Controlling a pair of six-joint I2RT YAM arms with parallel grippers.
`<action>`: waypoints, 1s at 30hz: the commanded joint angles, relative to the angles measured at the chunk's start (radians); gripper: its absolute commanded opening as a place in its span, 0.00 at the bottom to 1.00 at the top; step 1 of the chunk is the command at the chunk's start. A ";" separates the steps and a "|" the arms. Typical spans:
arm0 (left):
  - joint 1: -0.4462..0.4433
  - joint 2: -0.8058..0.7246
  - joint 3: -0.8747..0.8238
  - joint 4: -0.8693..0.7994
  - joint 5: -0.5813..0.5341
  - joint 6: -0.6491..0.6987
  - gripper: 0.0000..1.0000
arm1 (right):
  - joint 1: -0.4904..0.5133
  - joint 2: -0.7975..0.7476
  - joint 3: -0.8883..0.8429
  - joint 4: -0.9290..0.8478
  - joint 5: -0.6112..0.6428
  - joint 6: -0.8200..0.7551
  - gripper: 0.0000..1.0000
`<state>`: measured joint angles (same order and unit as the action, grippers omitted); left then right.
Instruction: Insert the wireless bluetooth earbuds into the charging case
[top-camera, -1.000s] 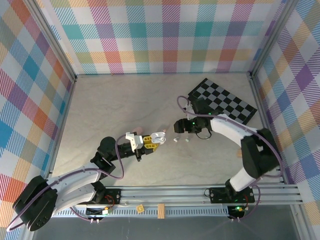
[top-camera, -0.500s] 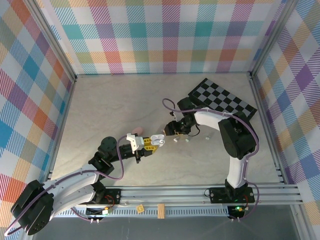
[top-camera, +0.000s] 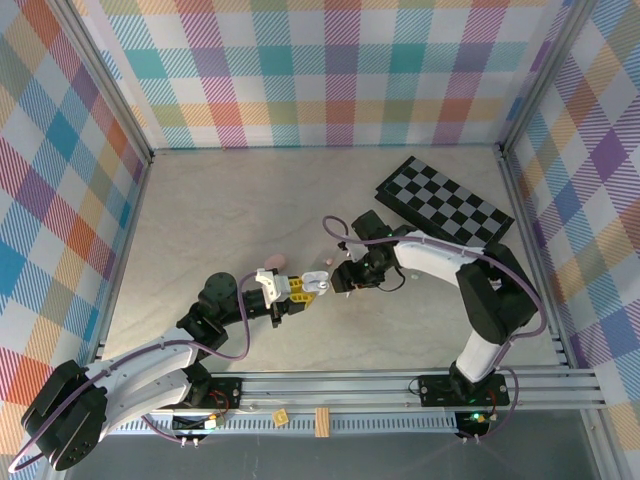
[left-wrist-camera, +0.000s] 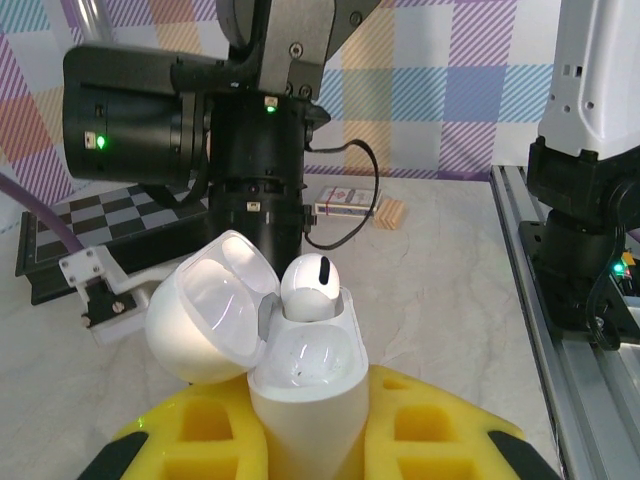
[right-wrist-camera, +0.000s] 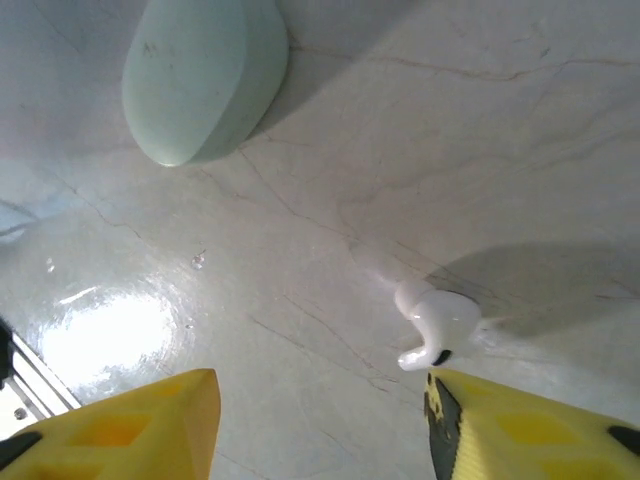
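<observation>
Gripping open white case (left-wrist-camera: 305, 385) with left hand (left-wrist-camera: 308, 445), right hand (right-wrist-camera: 320, 425) spread over earbud (right-wrist-camera: 436, 326)

Charging case (left-wrist-camera: 305, 375): white plastic, smooth, high gloss; the lid interior is reflective.
Seated earbud (left-wrist-camera: 312, 290): the same glossy white plastic, with a dark inlay.
Loose earbud (right-wrist-camera: 436, 322): glossy white plastic.
Mint-green case (right-wrist-camera: 200, 75): smooth plastic, satin-matt.
Left pincer (left-wrist-camera: 315, 440) and right pincer (right-wrist-camera: 320, 425): yellow plastic, matt, faintly grainy.
Table (right-wrist-camera: 420, 130): marble-patterned, smooth, semi-gloss, showing a patch of glare.
Frame rail (top-camera: 350, 380): bare metal, dull sheen.
</observation>
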<state>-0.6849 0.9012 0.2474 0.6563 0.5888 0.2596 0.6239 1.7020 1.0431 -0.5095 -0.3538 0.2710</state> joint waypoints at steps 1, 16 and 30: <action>0.001 0.005 0.039 0.023 0.008 0.019 0.01 | 0.000 0.004 0.026 -0.036 0.082 0.061 0.54; 0.001 -0.032 0.027 -0.020 -0.001 0.028 0.01 | 0.000 0.178 0.156 -0.148 0.074 0.115 0.40; 0.001 -0.030 0.021 -0.015 0.006 0.029 0.01 | 0.000 0.213 0.150 -0.133 0.077 0.134 0.29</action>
<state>-0.6849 0.8822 0.2478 0.6273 0.5888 0.2783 0.6155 1.8835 1.1809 -0.6411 -0.2543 0.3897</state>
